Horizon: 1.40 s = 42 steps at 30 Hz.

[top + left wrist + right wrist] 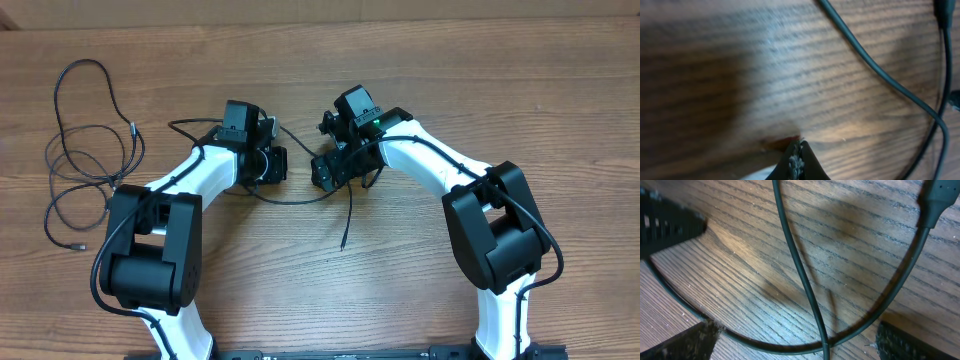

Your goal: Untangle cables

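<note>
Cables (346,222) centre; open tabletop (330,300) nr front

Prob. robotics lab / test bench: white-and-black left arm (160,230) & right arm (495,230) mounted at near edge of plain wood-grain table (400,60), thin cables (90,150) loose on top.

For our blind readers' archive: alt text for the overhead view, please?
Two white-and-black robot arms meet at centre, left claw and right claw close together over a thin black cable. More cable lies looped at the left edge.
</note>
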### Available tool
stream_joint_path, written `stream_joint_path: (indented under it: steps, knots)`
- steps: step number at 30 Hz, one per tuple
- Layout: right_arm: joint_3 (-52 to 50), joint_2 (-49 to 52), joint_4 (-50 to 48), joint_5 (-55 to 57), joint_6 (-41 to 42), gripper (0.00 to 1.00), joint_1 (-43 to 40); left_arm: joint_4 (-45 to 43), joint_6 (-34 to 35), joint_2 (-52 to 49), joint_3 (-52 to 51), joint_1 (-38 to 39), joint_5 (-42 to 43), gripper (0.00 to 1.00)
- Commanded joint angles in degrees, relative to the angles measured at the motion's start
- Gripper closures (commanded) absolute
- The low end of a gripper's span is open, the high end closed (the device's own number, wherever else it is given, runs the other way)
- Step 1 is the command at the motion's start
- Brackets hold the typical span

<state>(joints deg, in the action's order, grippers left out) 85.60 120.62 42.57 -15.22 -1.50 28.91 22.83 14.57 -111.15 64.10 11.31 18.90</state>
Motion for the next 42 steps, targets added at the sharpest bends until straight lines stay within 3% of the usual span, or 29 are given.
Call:
stream_joint_path:
  steps: [1, 10, 13, 19, 25, 31, 34, 38, 42]
  knots:
    - [-0.6, 0.3, -0.3, -0.5, 0.0, 0.00, 0.0, 2.4, 2.7, -1.7, -2.1, 1.5, -0.9, 0.96]
    - [-0.6, 0.3, -1.4, 2.3, 0.0, 0.00, -0.2, 5.7, 2.6, -1.7, -2.1, -0.9, 0.6, 0.96]
    - [-0.6, 0.3, -1.6, 3.5, 0.0, 0.00, -1.0, 8.3, 0.7, -1.7, -2.1, -3.1, 4.6, 0.96]
    - [-0.6, 0.3, -3.8, 2.4, 0.0, 0.00, -2.3, 14.6, -11.9, -1.6, -2.1, -8.0, 20.9, 0.96]
    - [-0.7, 0.3, -5.5, 2.0, 3.1, 0.00, -2.2, 17.5, -12.0, -1.6, -2.1, -13.0, 23.5, 0.96]
    - [-0.7, 0.3, -6.3, 2.0, 5.0, 0.00, -2.1, 19.6, -12.0, -1.6, 0.3, -16.6, 31.1, 0.96]
    - [-0.7, 0.3, -6.3, 2.0, 5.0, 0.00, -2.1, 21.5, -11.8, -1.5, 2.7, -16.9, 29.8, 0.96]
    - [-0.7, 0.3, -6.4, 2.0, 5.0, 0.00, -2.0, 21.9, -2.9, -1.5, 5.5, -16.8, 12.3, 0.95]
    - [-0.7, 0.3, -6.5, 2.0, 5.2, 0.00, -1.9, 21.0, 6.7, -1.6, 5.6, -16.6, -0.8, 0.76]
